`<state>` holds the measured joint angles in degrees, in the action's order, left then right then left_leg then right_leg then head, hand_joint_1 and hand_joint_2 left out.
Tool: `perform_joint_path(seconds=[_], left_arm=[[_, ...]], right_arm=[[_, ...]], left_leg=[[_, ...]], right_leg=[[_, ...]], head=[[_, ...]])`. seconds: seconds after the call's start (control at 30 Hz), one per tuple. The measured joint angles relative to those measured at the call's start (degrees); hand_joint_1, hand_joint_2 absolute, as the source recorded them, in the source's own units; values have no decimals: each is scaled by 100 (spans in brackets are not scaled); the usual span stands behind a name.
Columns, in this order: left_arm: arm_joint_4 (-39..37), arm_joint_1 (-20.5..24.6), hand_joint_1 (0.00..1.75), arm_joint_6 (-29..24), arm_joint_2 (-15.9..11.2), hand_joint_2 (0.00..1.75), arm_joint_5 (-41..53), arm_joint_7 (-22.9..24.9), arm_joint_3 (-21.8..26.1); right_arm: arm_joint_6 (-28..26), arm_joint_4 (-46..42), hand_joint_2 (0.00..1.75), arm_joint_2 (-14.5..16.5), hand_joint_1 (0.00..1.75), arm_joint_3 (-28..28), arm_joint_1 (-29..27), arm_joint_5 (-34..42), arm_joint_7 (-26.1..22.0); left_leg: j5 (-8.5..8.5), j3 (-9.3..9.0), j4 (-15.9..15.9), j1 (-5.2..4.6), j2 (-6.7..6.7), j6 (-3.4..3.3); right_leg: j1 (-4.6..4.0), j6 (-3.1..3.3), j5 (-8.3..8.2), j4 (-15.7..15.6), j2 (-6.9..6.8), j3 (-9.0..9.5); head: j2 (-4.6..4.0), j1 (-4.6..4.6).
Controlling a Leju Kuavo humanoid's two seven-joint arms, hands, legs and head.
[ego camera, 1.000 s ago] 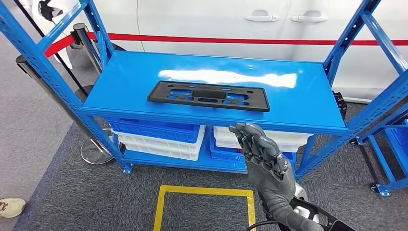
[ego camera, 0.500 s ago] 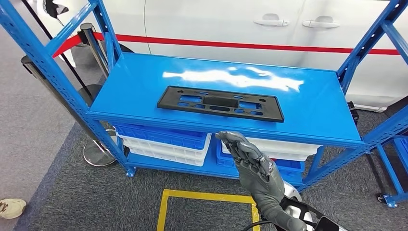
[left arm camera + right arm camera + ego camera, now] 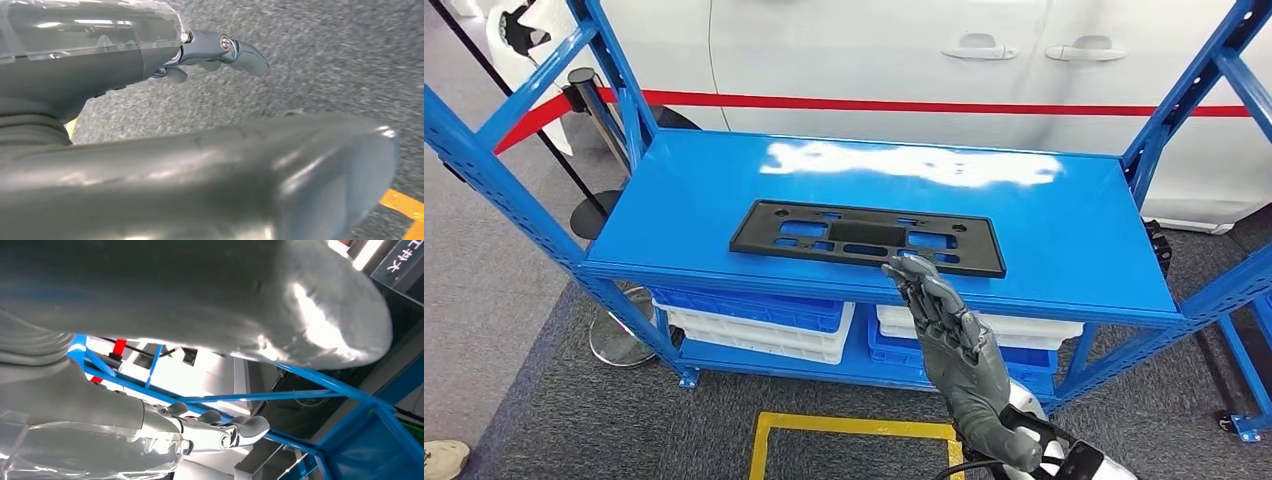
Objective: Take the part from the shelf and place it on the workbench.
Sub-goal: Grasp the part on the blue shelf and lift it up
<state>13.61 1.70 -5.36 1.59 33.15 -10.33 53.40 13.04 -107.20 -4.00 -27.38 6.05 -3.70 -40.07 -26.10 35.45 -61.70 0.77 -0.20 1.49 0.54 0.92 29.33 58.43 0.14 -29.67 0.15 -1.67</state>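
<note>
Behind the rack stands a white car [image 3: 854, 70] with two door handles [image 3: 1034, 47] behind a red barrier belt, blue and white bins [image 3: 759, 318] sit stacked below, and yellow floor tape [image 3: 854, 432] marks the grey carpet [image 3: 604, 420].

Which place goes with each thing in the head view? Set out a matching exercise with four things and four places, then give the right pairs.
Things:
1. black part
2. stacked blue and white bins
3. right robot hand
4. yellow floor marking

Places:
A. on the grey carpet in front of the shelf
B. raised at the front edge of the shelf, holding nothing
C. flat on the top blue shelf board
D. on the lower level, under the top board

Pairs: 1-C, 2-D, 3-B, 4-A
</note>
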Motion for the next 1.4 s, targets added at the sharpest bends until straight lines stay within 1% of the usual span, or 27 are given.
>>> perform_joint_path(seconds=[0.03, 0.07, 0.13, 0.2, 0.23, 0.3, 0.33, 0.37, 0.4, 0.47, 0.53, 0.6, 0.67, 0.7, 0.77, 0.83, 0.87, 0.9, 0.97, 1.0, 1.03, 1.1, 1.2, 1.27, 1.33, 1.37, 1.4], left_arm=[[-1, -1, 0, 1, -7, 0, 1, 1, 4], [-1, -5, 0, 2, -13, 0, 1, 2, 10], [-1, -18, 0, 13, -19, 0, 1, -5, 22], [-1, -22, 0, 39, -20, 0, 1, -27, 28], [-1, -16, 0, 55, -20, 0, 1, -38, 28], [-1, -6, 0, 80, -20, 0, 1, -54, 30], [-1, -6, 0, 90, -20, 0, 1, -57, 32], [-1, -8, 0, 96, -19, 0, 1, -62, 34], [-1, -11, 0, 99, -17, 0, 1, -70, 36], [-2, -17, 0, 100, -7, 0, 4, -98, 39], [-3, -5, 0, 97, 11, 0, 17, -126, 43], [-3, 13, 0, 101, 23, 0, 37, -151, 50], [-3, 22, 0, 115, 28, 0, 54, -183, 61], [-3, 28, 0, 125, 33, 0, 68, -203, 66], [-3, 39, 0, 142, 43, 0, 95, -237, 74], [-3, 35, 0, 147, 45, 0, 109, -255, 81], [-3, 24, 0, 147, 45, 0, 117, -261, 83], [-3, 14, 0, 147, 45, 0, 129, -271, 84], [-3, -3, 0, 147, 46, 0, 153, -300, 87], [-3, -5, 0, 147, 46, 0, 161, -315, 92], [-3, -3, 0, 148, 47, 0, 166, -329, 97], [-3, -6, 0, 148, 49, 0, 171, -347, 113], [-3, -20, 0, 148, 59, 0, 175, -356, 128], [-3, -17, 0, 149, 67, 0, 178, -359, 131], [-3, -16, 0, 156, 67, 0, 182, -362, 140], [-3, -17, 0, 164, 70, 0, 188, -365, 149], [-3, -19, 0, 173, 77, 0, 196, -370, 160]], right_arm=[[-2, 20, 0, -1, 0, 0, -1, 3, 2], [-3, 38, 0, -1, 0, 1, -2, 7, 3], [-2, 68, 0, -2, 0, 1, 0, 29, 5], [7, 93, 0, -2, 0, 3, 10, 68, 1], [11, 106, 0, -2, 0, 3, 14, 88, 0], [16, 137, 0, -4, 0, 4, 15, 114, -2], [16, 161, 0, -5, 0, 4, 12, 121, -1], [18, 186, 0, -7, 0, 4, 9, 123, -1], [21, 209, 0, -10, 0, 4, 5, 125, -1], [38, 242, 0, -16, 0, 4, 1, 127, -1], [67, 276, 87, -21, 0, 2, 1, 135, -1], [89, 319, 175, -23, 0, 0, -1, 129, 19], [96, 365, 175, -15, 0, -1, -3, 112, 83], [97, 401, 175, -7, 0, -1, -1, 102, 121], [98, 522, 175, 10, 0, -2, -8, 76, 163], [94, 666, 175, 21, 0, -5, -34, 44, 172], [83, 728, 175, 23, 0, -7, -49, 13, 172], [50, 790, 175, 24, 0, -11, -60, -43, 165], [-127, 937, 175, 31, 0, -42, -65, -290, 149], [-269, 1024, 175, 39, 0, -68, -55, -480, 142], [-427, 1111, 175, 50, 0, -102, -38, -688, 141], [-694, 1276, 175, 86, 0, -184, 7, -1031, 147], [-844, 1436, 175, 128, 0, -262, 64, -1197, 151], [-923, 1508, 175, 134, 0, -286, 101, -1285, 167], [-1194, 1601, 175, 136, 0, -348, 128, -1636, 250], [-1420, 1663, 175, 137, 0, -399, 146, -1944, 323], [-1691, 1738, 175, 142, 0, -465, 177, -2313, 409]], left_leg=[[52, -43, 163, -16, 5, -42], [10, -49, 200, -31, 8, -94], [33, -96, 250, -27, 4, -190], [6, -185, 290, -11, -1, -258], [-14, -224, 304, -9, -3, -290], [-71, -277, 306, -20, -6, -329], [-107, -310, 305, -27, -8, -333], [-149, -356, 305, -32, -11, -331], [-195, -417, 305, -36, -15, -324], [-295, -555, 314, -37, -22, -301], [-363, -634, 335, -31, -26, -253], [-380, -688, 341, -33, -23, -180], [-415, -731, 291, -42, -17, -123], [-477, -689, 173, -42, -16, -104], [-752, -387, -404, -26, -14, -72], [-990, 68, -1084, -13, -13, -33], [-969, 212, -1219, -11, -12, -18], [-827, 258, -1151, -10, -12, -6], [-270, 81, -462, -9, -8, -14], [-72, -22, -102, -16, -4, -32], [49, -100, 170, -31, -1, -63], [65, -118, 325, -61, -2, -132], [129, -148, 398, -28, -6, -232], [131, -172, 430, -10, -6, -282], [113, -178, 429, -10, -5, -307], [103, -185, 427, -11, -6, -308], [90, -200, 424, -11, -8, -303]], right_leg=[[-4, -37, 35, 3, -3, 21], [-13, -75, 53, 10, -4, 32], [-20, -140, 81, 34, -5, 57], [-9, -188, 185, 252, -6, -16], [0, -211, 298, 513, -7, -160], [10, -241, 540, 1196, -7, -613], [12, -247, 572, 1437, -7, -823], [13, -244, 494, 1499, -8, -948], [12, -230, 304, 1362, -8, -970], [-6, -170, -215, 715, -8, -796], [-57, -101, -409, 242, -11, -660], [-94, -34, -369, 117, -4, -632], [-59, 22, -398, 17, 3, -514], [-38, 47, -392, -28, -2, -439], [-24, 87, -362, -85, -14, -334], [-30, 107, -313, -89, -14, -293], [-32, 107, -288, -88, -9, -268], [-32, 102, -260, -88, -1, -233], [-32, 80, -192, -88, 8, -139], [-36, 62, -161, -81, 8, -104], [-41, 39, -138, -73, 10, -96], [-51, -19, -113, -62, 12, -117], [-55, -114, 6, 49, 10, -158], [-32, -173, 306, 582, 8, -413], [-5, -217, 607, 1356, 6, -837], [10, -232, 628, 1581, 5, -983], [22, -239, 522, 1573, 2, -1015]], head=[[0, -3], [0, -6], [0, -3], [0, 7], [0, 12], [-1, 21], [-1, 23], [-1, 23], [-1, 24], [0, 24], [0, 22], [0, 28], [0, 34], [0, 25], [-1, 11], [-1, 6], [-1, 6], [0, 6], [0, 7], [0, 9], [0, 6], [0, 6], [0, 13], [0, 30], [0, 38], [0, 38], [0, 38]])
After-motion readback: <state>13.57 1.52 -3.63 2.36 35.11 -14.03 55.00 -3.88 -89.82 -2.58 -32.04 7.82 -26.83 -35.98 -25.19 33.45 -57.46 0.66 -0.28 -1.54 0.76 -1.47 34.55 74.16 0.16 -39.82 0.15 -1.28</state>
